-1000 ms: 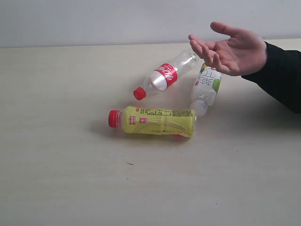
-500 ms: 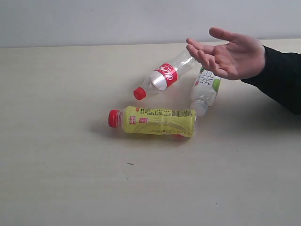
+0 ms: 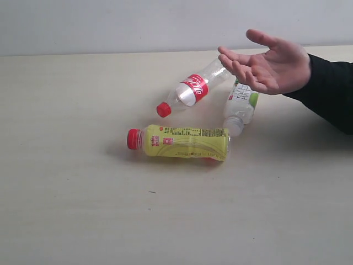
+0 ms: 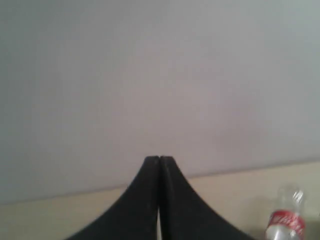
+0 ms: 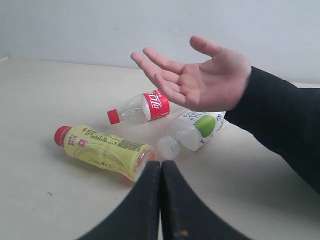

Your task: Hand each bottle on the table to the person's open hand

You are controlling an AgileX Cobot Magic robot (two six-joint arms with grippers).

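First, in the exterior view, three bottles are lying on their sides near the middle of the table (image 3: 66, 176). The yellow bottle (image 3: 185, 142) is resting nearest, its red cap pointing left. The clear red-labelled bottle (image 3: 193, 89) is lying farther back on a slant. The whitish bottle (image 3: 241, 107) with the green-white label is sitting to the right, its cap end just beside the yellow bottle's base. A fourth bottle is not showing. The person's open hand (image 3: 273, 65) is hovering palm-up above the far ends of the clear red-labelled bottle and the whitish bottle. It is reaching in from the right on a black sleeve (image 3: 331, 91), probably waiting to receive a bottle. Neither gripper is appearing in this view, and no bottle is being carried. The tabletop is looking pale beige, with only a few dark specks besides the bottles, and a plain grey-white wall (image 3: 110, 25) is closing off the far side.

From the left wrist view, the left gripper (image 4: 159, 159) is showing its black fingers pressed together with nothing between them. It is pointing toward the wall, and only part of the clear red-labelled bottle is showing.

From the right wrist view, the right gripper (image 5: 161, 164) is likewise pinched closed and empty. It is aiming toward the yellow bottle lying just beyond its tips, which is likely the first pick, though the fingers would need to part first.
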